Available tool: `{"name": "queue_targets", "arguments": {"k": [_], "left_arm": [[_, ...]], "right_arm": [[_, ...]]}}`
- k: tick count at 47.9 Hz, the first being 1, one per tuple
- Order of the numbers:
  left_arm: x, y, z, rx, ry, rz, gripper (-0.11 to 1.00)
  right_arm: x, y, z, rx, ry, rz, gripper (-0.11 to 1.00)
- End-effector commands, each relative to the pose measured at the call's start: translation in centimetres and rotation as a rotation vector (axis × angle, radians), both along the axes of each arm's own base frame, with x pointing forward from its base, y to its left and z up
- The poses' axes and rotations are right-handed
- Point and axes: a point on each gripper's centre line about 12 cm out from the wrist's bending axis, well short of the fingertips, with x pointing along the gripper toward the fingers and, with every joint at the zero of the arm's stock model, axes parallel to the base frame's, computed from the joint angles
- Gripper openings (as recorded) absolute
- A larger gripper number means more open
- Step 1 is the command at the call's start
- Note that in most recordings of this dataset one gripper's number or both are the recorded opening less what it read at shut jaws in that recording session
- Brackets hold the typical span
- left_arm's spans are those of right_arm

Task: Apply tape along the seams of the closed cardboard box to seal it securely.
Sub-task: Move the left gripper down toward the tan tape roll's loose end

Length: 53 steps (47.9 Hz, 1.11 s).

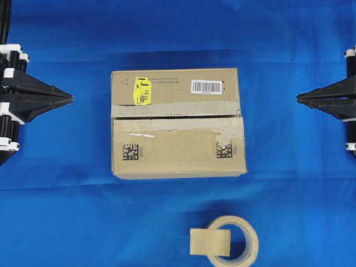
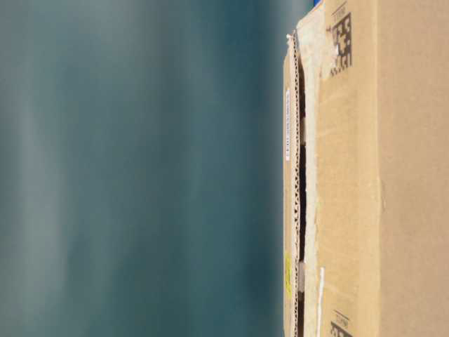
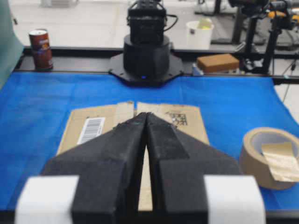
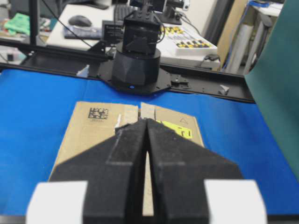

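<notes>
Both claws are sitting pinched closed and empty — left gripper [image 1: 71,98], right gripper [image 1: 298,98] — flanking the cardboard box [image 1: 178,123] mid-cloth, its seams [image 1: 177,116] facing up; the tape [image 1: 209,242] is lying against its roll [image 1: 239,243].

Matt brown cardboard box [image 1: 178,156], its cut edge showing rough corrugation in the table-level view; pale papery old tape strips flank the seams [image 1: 178,115]. The yellow sticker [image 1: 141,90] looks glossy. The tape [image 1: 209,242] is dull beige paper. Blue cloth covers the surface [image 1: 61,200]. Each claw has hard black fingers
</notes>
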Motion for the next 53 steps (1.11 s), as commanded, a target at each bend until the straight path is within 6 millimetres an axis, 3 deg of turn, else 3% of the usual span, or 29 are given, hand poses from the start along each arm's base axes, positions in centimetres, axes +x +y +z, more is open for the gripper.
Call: {"name": "queue_targets", "arguments": {"k": [1,20,27,32,40,47,53], "left_arm": [[0.4,-0.6,0.0,0.034,0.016,-0.027,0.00],[2.2,-4.4,-0.7,0.286,-0.032,-0.173,0.00],[3.5,-7.0,-1.7,0.450,-0.035,-0.258,0.02],[4.3,-8.7,-2.7,0.602,-0.028,-0.313,0.21],[7.0,-11.0,-5.4,0.876,0.025,-0.383,0.68],[10.1,-13.0,-8.0,1.054,0.068,-0.442,0.57],[13.1,-14.8,-9.9,1.137,0.101,-0.485,0.57]], "right_arm": [[0.4,-0.1,1.6,0.008,-0.037,-0.005,0.01],[1.6,-0.2,2.0,0.030,0.011,-0.012,0.01],[2.1,-0.3,1.5,0.033,0.026,-0.013,0.01],[2.5,-0.3,1.2,0.035,0.031,-0.014,0.01],[2.7,-0.3,1.0,0.034,0.032,-0.014,0.01],[2.7,-0.3,0.9,0.034,0.037,-0.014,0.01],[2.8,-0.3,0.8,0.035,0.043,-0.014,0.02]]}}
